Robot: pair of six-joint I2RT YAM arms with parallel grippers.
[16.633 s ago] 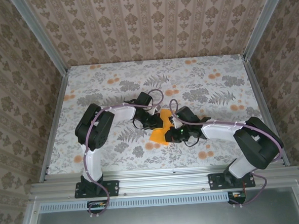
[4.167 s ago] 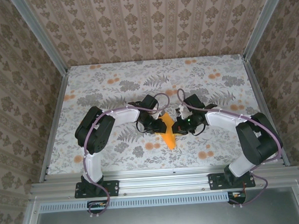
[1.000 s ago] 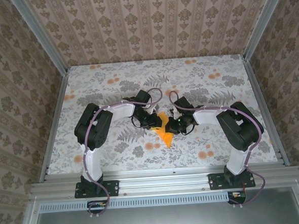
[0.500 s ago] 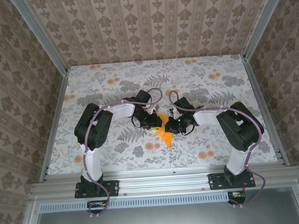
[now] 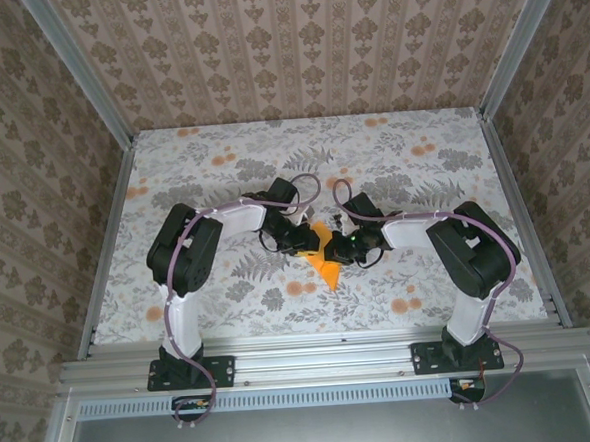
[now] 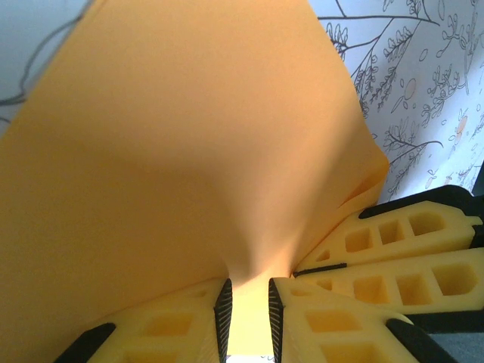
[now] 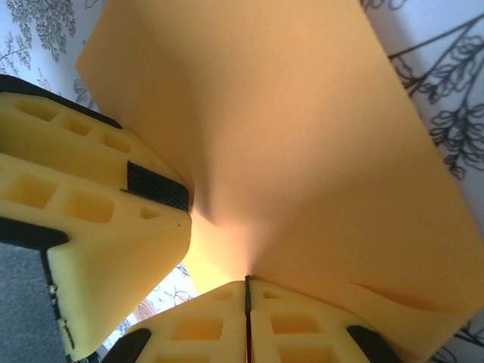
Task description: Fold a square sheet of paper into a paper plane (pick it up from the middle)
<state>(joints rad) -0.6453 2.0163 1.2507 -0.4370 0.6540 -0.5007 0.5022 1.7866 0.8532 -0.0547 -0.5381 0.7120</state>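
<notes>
The orange sheet of paper (image 5: 327,270), folded to a pointed paper plane shape, hangs just over the table's middle with its tip toward the near edge. My left gripper (image 5: 313,244) reaches it from the left and my right gripper (image 5: 336,251) from the right, almost touching each other. The left wrist view has the paper (image 6: 189,136) running down between the pads of the left gripper (image 6: 247,302), which stand apart, with the right fingers (image 6: 401,257) alongside. In the right wrist view the right gripper (image 7: 246,283) is shut on the paper's (image 7: 302,136) edge, next to the left fingers (image 7: 83,204).
The floral-print tabletop (image 5: 422,173) stretches out on all sides of the two grippers. Patterned walls with aluminium rails (image 5: 109,242) close in the left, right and far sides. A metal bar (image 5: 324,359) carrying the arm bases runs along the near edge.
The right gripper has hardly moved over the last second. The left arm and the paper have stayed almost still.
</notes>
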